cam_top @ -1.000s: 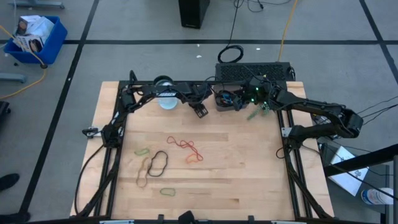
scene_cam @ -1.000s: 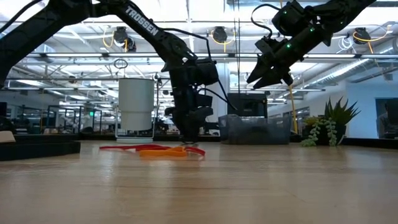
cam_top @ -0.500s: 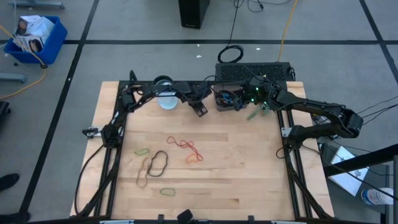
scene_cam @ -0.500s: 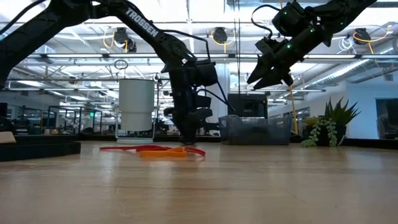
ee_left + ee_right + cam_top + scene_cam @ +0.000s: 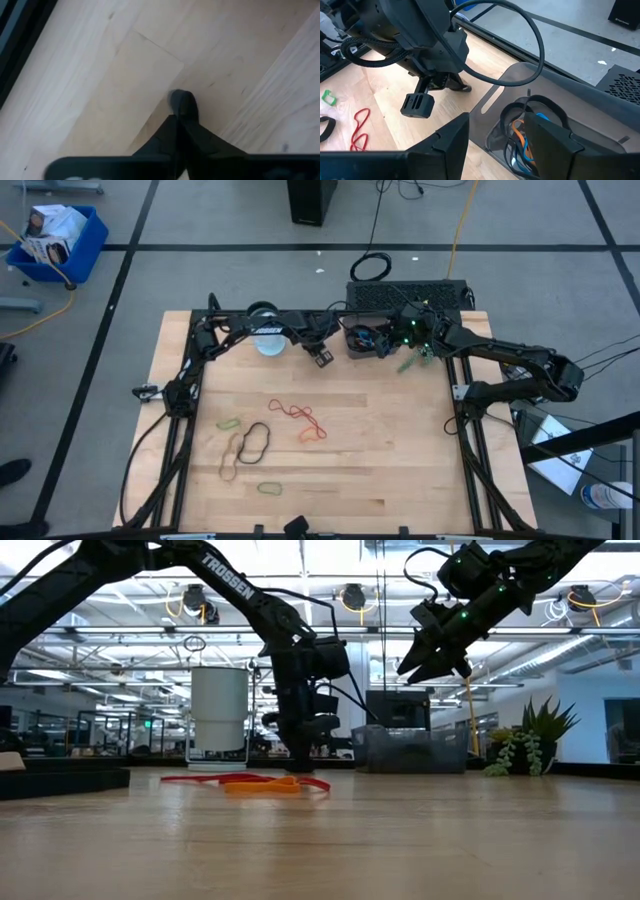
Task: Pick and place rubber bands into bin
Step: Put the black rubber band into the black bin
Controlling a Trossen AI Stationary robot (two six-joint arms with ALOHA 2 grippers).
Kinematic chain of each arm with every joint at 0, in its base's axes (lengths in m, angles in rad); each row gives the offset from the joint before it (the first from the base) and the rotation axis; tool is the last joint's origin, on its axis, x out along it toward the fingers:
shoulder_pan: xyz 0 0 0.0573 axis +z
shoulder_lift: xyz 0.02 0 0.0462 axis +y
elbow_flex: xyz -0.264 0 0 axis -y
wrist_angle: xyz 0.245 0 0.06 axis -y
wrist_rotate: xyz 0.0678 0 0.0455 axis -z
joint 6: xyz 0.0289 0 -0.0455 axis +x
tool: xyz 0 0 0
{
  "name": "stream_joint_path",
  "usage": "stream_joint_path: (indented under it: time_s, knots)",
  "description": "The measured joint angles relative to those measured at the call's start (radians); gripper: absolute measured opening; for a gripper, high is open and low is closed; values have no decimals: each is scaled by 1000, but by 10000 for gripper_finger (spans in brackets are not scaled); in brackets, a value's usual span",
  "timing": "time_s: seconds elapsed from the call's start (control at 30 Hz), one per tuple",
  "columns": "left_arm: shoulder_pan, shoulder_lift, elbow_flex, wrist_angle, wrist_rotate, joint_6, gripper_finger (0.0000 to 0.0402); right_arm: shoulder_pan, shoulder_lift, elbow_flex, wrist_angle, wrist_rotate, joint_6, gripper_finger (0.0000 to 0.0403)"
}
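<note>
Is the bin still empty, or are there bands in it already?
Not empty. The right wrist view shows the bin holding several rubber bands, black, orange and blue, tangled at its bottom.

The table (image 5: 400, 460) is pale wood with a light grain in long planks. On it lie the rubber bands (image 5: 297, 418): orange-red ones in the middle, a black loop (image 5: 254, 442) beside a tan one (image 5: 229, 470), and green ones (image 5: 228, 422) near them. The bin (image 5: 520, 125) is smoky grey and half see-through; inside it, the bands are black, orange and blue. Both arms are dark, almost black. The left arm carries white letters in the low view. The cup (image 5: 218, 707) looks whitish.
</note>
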Motion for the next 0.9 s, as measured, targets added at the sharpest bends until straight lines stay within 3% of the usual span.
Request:
stream_joint_path:
  time_s: [0.47, 0.9]
  knots:
    - [-16, -49, -1, 23, 11, 12, 5, 0, 0, 0, 0, 0, 0, 187]
    - [-42, -389, 0, 88, -20, 19, 4, 0, 0, 1, -14, -3, 0, 187]
